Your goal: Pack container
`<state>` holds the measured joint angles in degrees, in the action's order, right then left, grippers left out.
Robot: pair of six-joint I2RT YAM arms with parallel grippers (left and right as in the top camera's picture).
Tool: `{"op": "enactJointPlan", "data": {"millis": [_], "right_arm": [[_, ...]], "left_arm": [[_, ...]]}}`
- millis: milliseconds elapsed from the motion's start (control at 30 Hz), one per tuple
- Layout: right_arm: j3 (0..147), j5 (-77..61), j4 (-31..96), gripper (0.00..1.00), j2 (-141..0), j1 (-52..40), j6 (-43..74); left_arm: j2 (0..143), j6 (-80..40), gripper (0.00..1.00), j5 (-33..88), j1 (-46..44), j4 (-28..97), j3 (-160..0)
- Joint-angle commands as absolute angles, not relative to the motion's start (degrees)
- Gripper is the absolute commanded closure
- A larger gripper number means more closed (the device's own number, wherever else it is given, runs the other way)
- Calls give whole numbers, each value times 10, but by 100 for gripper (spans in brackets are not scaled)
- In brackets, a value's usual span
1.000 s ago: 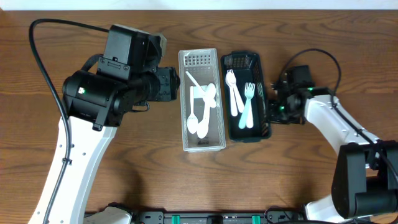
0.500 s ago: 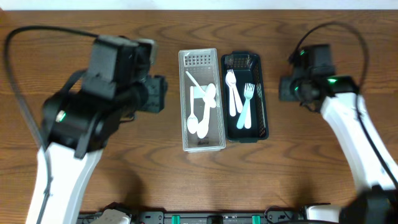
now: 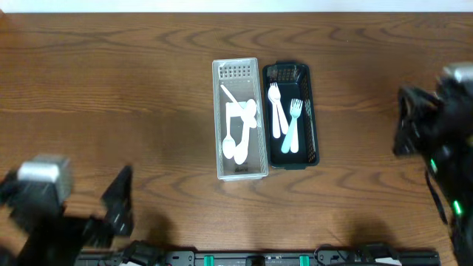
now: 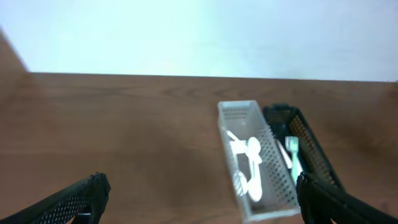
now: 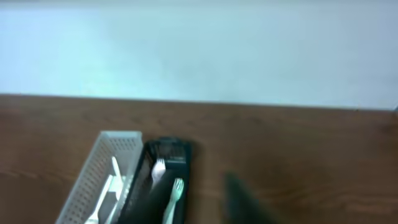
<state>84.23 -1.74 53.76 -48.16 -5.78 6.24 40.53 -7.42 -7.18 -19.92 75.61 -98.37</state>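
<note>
Wood table (image 3: pixel 111 89) — white basket (image 3: pixel 235 72) of spoons (image 3: pixel 238 140) touches black basket (image 3: pixel 288 72) of forks (image 3: pixel 276 111), mid-table. Left gripper (image 4: pixel 199 186) spread wide; right gripper (image 3: pixel 423 125) blurred (partly open; whether it's still opening can't be told).

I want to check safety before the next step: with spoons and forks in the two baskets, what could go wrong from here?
The white basket and the black basket stand side by side, apparently touching, so a push on one may shift the other. The forks lie loose together; a knock could tangle them. The left gripper is wide open and might catch a rim.
</note>
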Motion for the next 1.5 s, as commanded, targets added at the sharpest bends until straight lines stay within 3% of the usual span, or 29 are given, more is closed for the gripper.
{"op": "enactJointPlan", "data": {"millis": [0,33,333,667,933,1100,1467], "right_arm": [[846,-20,549,20,-418,-57,56],[846,-19,550,1,-399,-57,55],[846,-19,558,1,-311,-57,55],[846,-20,629,1,-310,-57,57],[846,-20,630,1,-310,-57,59],[846,-20,633,1,-310,-57,128],[846,48,637,1,-310,-56,121]], "left_arm": [[374,-71,2,-119,-196,786,-984],[363,-71,2,-127,-196,801,-984],[337,-71,2,-131,-196,877,-984],[337,-71,2,-131,-196,885,-984],[337,-71,2,-131,-196,885,-984],[337,-71,2,-131,-196,885,-984],[337,-71,2,-131,-196,885,-984]]}}
